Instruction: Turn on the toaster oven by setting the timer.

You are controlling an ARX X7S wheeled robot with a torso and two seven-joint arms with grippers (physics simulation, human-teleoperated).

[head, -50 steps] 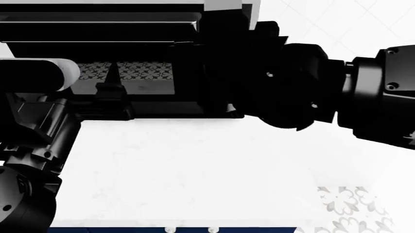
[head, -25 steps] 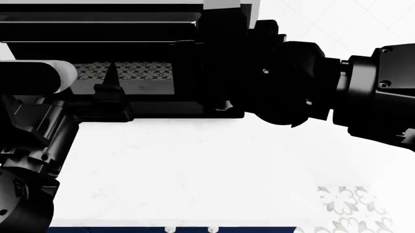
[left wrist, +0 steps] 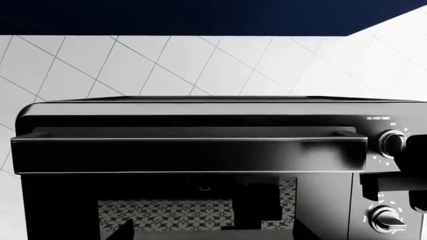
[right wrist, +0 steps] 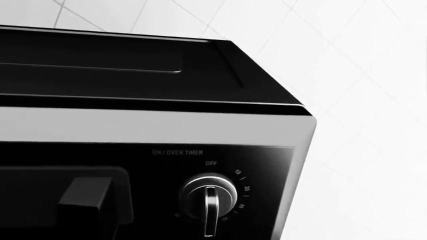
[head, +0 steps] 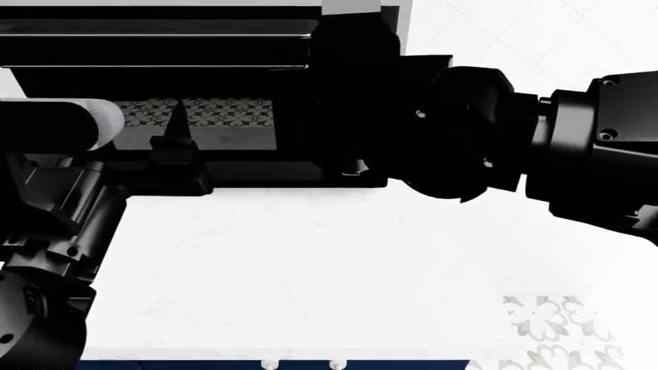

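The black toaster oven stands at the back of the white counter. Its black bar handle crosses the dark glass door. The timer knob, marked ON / OVEN TIMER, has its bar upright under the OFF mark; it also shows in the left wrist view, above a lower knob. My right gripper is at the knob column, black on black, its jaws hidden. My left gripper faces the glass door, and its fingertips stand wide apart and empty.
The white counter runs from the oven to the near edge, with a blue cabinet front below. Patterned floor tiles show at the lower right. A white tiled wall is behind the oven.
My right arm has shifted slightly left toward the knob column, and its wrist outline has turned a little. My left arm has barely moved.
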